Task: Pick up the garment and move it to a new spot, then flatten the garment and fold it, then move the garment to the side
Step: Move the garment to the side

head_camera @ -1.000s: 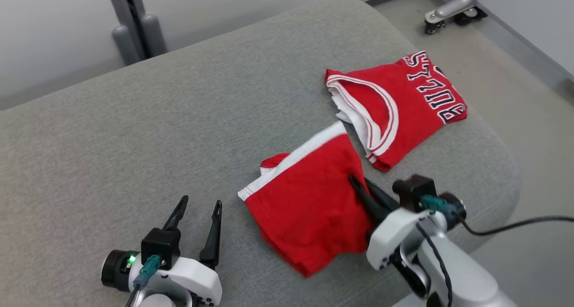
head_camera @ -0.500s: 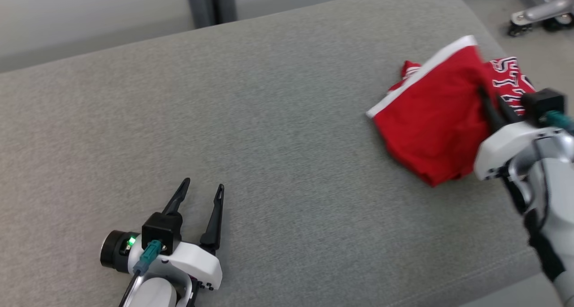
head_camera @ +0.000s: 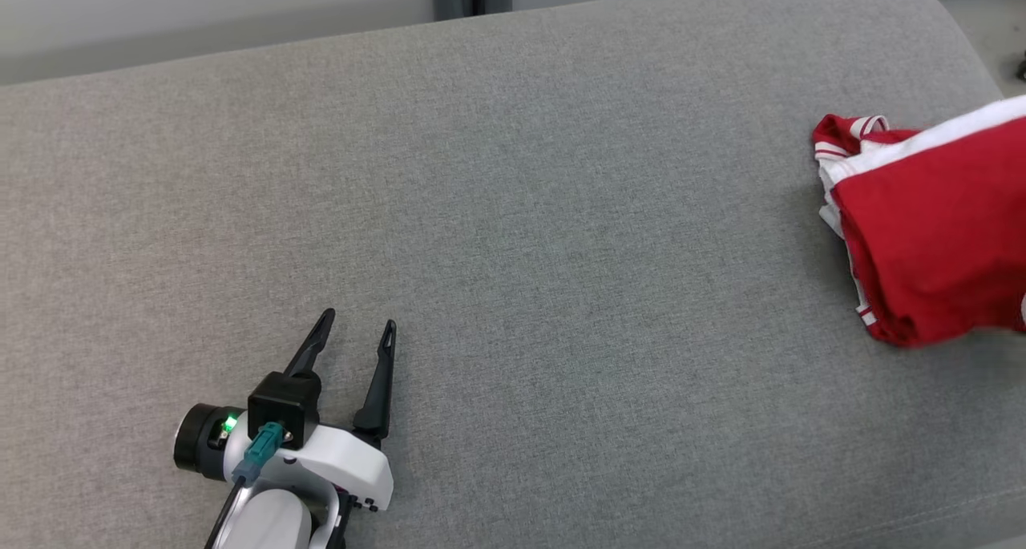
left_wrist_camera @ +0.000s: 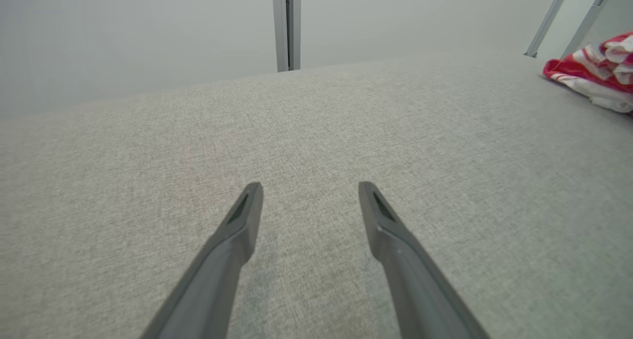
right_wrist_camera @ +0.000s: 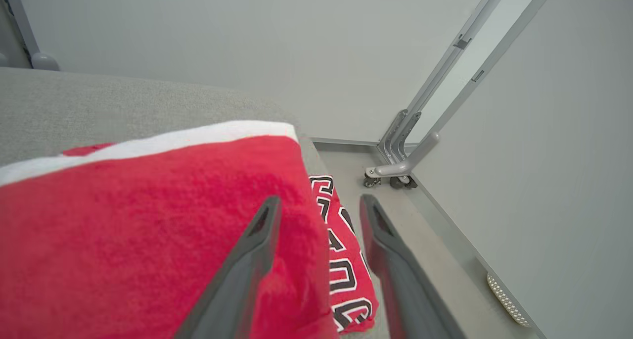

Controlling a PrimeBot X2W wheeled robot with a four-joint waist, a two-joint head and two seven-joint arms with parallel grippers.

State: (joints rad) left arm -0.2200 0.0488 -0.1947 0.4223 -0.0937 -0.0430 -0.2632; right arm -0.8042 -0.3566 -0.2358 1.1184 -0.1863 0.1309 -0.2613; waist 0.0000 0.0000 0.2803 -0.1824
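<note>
My left pincer [head_camera: 358, 320] rests low at the near left of the cushion [head_camera: 513, 212], forearm lying nearly flat, its two slim dark fingers spread wide and pointing away from me over bare grey weave. From its wrist camera the tips taper to narrow wedges just above the fabric.

My right pincer [right_wrist_camera: 320, 203] hangs over the cushion's far right end, angled down. Its fingers stand apart with nothing pinched between them; the left finger [right_wrist_camera: 247, 260] lies across the garment [right_wrist_camera: 148, 230]. That is a folded red piece, soft and slightly fuzzy, with a white band along its far edge. It sits on the right end of the cushion, partly over a red jersey [right_wrist_camera: 346, 274] with black-and-white lettering.
</note>
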